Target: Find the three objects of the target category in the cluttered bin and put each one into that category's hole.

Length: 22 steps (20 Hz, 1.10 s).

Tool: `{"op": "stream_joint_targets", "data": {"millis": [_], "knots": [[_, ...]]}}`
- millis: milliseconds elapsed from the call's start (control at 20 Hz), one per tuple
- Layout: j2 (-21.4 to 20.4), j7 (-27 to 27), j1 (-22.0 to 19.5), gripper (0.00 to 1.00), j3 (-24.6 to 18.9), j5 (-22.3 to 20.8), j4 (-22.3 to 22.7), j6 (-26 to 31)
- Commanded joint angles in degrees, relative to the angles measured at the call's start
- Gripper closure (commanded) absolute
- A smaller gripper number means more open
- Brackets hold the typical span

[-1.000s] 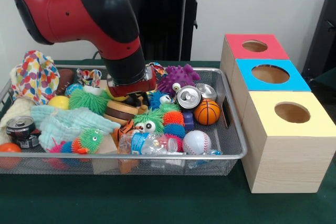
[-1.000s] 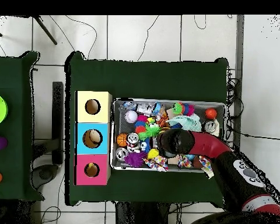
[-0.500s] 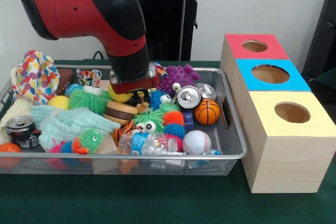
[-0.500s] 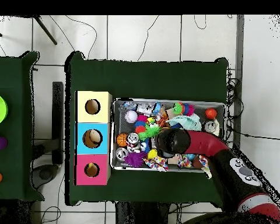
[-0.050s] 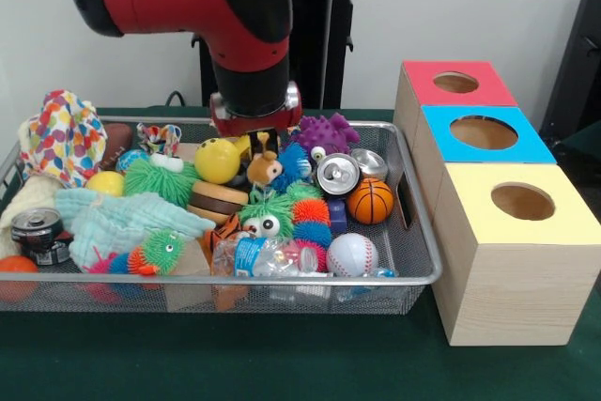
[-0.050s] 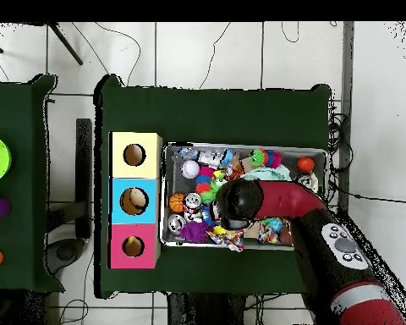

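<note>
Three boxes (image 5: 488, 138) – one hole each; two cans (image 5: 336, 174) by one basketball (image 5: 370, 200). The gripper (image 5: 264, 151) has risen, clasping a small toy (image 5: 266, 170).

A table (image 5: 282, 363) with a dark green cloth carried everything. On it sat a wire mesh bin (image 5: 413, 232), heaped with toys, balls and cans, and just beside the bin a row of three wooden boxes, each with a round hole in its top: a red box (image 5: 449, 82), a blue box (image 5: 484, 133) and a yellow box (image 5: 521, 204), touching side by side. The overhead view showed the bin (image 6: 244, 147) and boxes (image 6: 134, 199) near the cloth's middle.
</note>
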State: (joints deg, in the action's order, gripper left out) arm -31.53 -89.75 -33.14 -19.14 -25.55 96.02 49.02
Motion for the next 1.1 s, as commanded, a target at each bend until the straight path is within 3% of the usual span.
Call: {"op": "stream_joint_targets", "data": {"millis": [50, 1100], "knots": [[-3.18, 0.51, 1.57, 1.0, 1.04, 0.34, -4.34, 10.57], [-7.29, 1.53, 3.01, 1.0, 1.26, -0.32, -5.91, 15.86]]}}
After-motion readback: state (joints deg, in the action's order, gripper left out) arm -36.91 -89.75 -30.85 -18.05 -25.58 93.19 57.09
